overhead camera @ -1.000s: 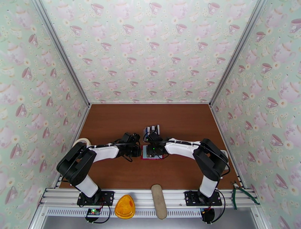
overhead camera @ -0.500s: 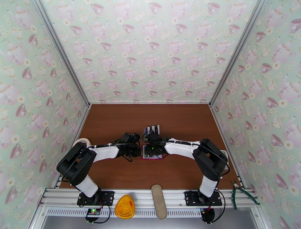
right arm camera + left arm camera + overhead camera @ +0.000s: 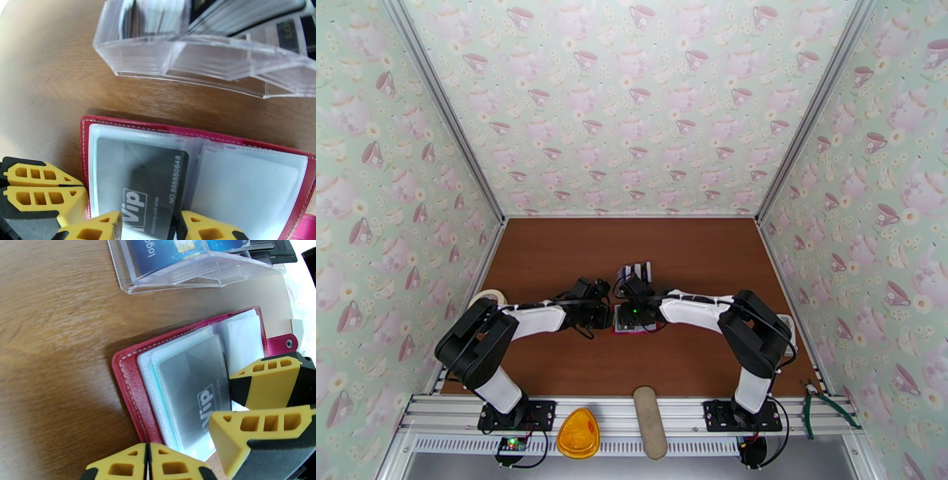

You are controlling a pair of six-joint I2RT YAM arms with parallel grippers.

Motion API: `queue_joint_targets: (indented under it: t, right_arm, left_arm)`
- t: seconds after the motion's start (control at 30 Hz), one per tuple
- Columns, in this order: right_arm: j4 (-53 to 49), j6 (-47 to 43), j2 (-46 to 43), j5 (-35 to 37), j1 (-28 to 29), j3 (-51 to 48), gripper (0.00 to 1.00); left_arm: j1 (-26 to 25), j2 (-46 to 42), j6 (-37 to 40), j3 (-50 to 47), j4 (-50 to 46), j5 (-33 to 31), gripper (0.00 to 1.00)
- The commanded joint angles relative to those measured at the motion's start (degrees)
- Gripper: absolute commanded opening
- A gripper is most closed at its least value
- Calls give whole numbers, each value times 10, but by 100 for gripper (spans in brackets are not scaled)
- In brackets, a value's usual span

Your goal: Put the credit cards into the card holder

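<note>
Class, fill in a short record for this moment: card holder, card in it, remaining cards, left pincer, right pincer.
card holder: red, lying open on the wooden table, clear sleeves facing up
card in sleeve: dark VIP card, mostly under a clear sleeve
remaining cards: standing in the clear plastic stand beyond the card holder
left pincer: shut, at the card holder's edge
right pincer: fingers flank the VIP card; grip unclear

Overhead view looks down; both wrist views closely share the card holder point(image 3: 132, 378)
</note>
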Motion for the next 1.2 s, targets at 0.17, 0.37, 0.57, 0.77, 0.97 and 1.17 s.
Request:
queue_joint_targets:
  t: [0.17, 0.37, 0.57, 0.77, 0.97, 1.17]
  right_arm:
    - [-38, -14, -72, 29, -11, -7, 50]
    - [-48, -20, -109, 32, -30, -27, 50]
    - [-51, -31, -137, 34, -63, -56, 50]
    - [-59, -45, -164, 39, -94, -85, 51]
    - [-56, -51, -179, 38, -117, -108, 52]
    - [-40, -51, -172, 28, -126, -128, 55]
  left_arm:
    - [5, -7, -1, -6, -11, -8, 15]
    - [7, -13, 0, -4, -11, -10, 21]
    - [15, -25, 2, -9, -12, -14, 21]
    - [21, -35, 3, -19, -9, -16, 28]
    - [27, -26, 0, -20, -3, -4, 34]
    - [27, -9, -4, -17, 6, 13, 35]
